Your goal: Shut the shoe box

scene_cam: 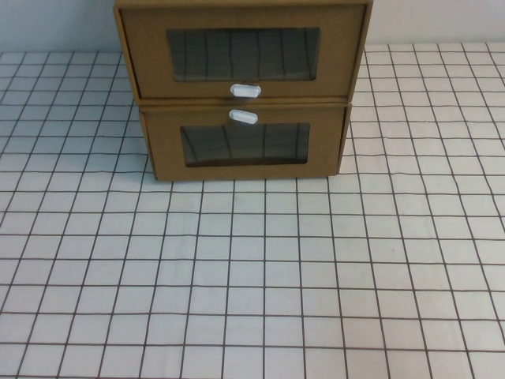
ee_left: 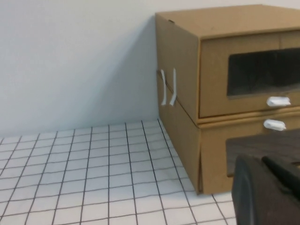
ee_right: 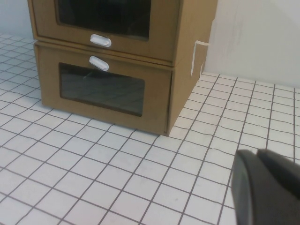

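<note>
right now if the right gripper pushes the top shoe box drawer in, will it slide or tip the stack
The shoe box is cardboard, so probably light; its front may flex. The lower drawer could shift on the table. The right gripper is shut; the left gripper sits back.

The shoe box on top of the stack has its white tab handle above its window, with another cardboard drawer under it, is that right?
Not quite. In the high view the shoe box on top has its white tab handle just below its window. The other cardboard drawer does sit under it.
</note>
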Controlling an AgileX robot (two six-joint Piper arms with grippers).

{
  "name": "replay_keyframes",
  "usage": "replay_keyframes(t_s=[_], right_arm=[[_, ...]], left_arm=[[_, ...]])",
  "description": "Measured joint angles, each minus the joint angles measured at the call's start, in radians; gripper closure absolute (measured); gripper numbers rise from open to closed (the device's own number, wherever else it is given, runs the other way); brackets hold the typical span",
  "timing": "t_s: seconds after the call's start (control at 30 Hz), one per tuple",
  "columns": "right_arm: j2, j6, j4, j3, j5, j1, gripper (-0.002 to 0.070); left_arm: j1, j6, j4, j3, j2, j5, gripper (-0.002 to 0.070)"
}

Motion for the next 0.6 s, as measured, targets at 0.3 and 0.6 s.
replay_keyframes(t_s=[0.3,0.6], right_arm=[[0.000,0.000,0.000,0.000,0.000,0.000,0.0689],[0.000,0.000,0.002,0.000,0.000,0.000,0.0690]], left_arm=[[0.000,-0.026,0.087,0.285,-0.120,-0.212,0.0680],[0.000,-0.197,0.093,0.433,-0.141,-0.169,0.0680]])
